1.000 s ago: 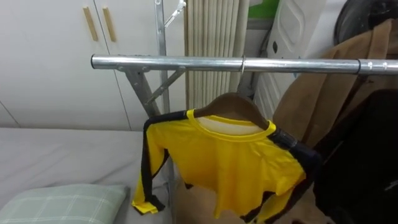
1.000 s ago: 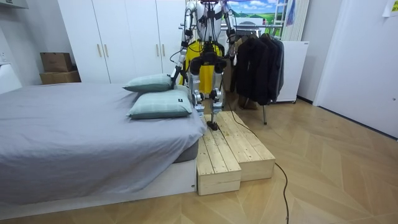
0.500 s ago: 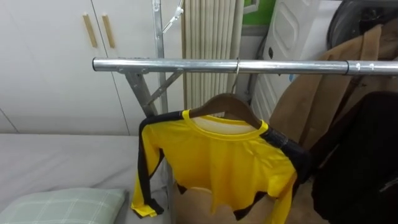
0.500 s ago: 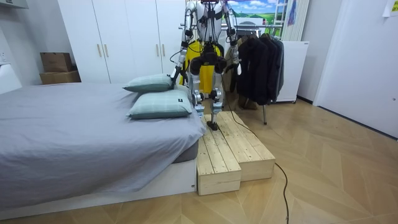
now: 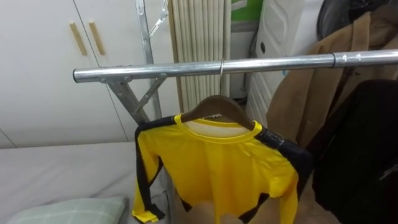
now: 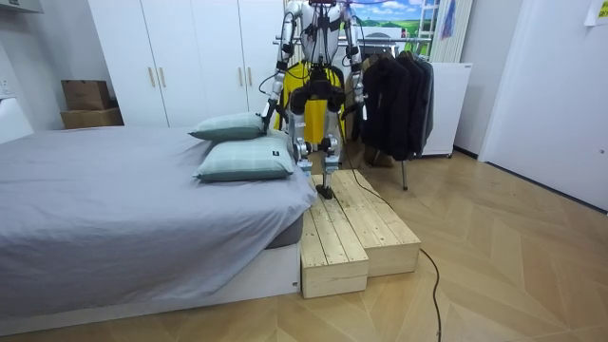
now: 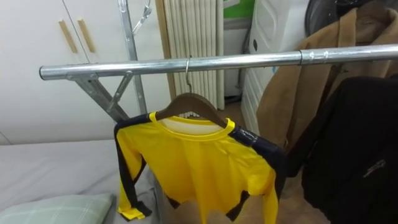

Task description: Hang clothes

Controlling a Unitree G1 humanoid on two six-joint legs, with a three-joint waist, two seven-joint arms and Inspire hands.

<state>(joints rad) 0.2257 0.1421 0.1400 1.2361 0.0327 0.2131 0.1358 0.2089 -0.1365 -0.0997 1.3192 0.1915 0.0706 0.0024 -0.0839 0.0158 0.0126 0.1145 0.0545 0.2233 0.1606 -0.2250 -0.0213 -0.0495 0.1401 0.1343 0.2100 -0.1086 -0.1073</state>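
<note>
So in the left eye view the job looks pretty much done: the yellow long-sleeved shirt with dark sleeve stripes [image 5: 230, 168] sits on a brown wooden hanger [image 5: 216, 104], and the hook is over the shiny metal clothes rail [image 5: 267, 63], just left of a tan coat [image 5: 323, 68] and a black jacket [image 5: 367, 149]. The room view has the robot standing on a pale wooden plank platform [image 6: 356, 233] beside the grey bed [image 6: 114, 209], facing the rack. Honestly I can't tell if the left hand or the right hand is open or closed, or if the left one is touching anything, but the right one is holding nothing. The right eye view shows the same: the shirt hangs free, so I'd guess only backing off is left.
</note>
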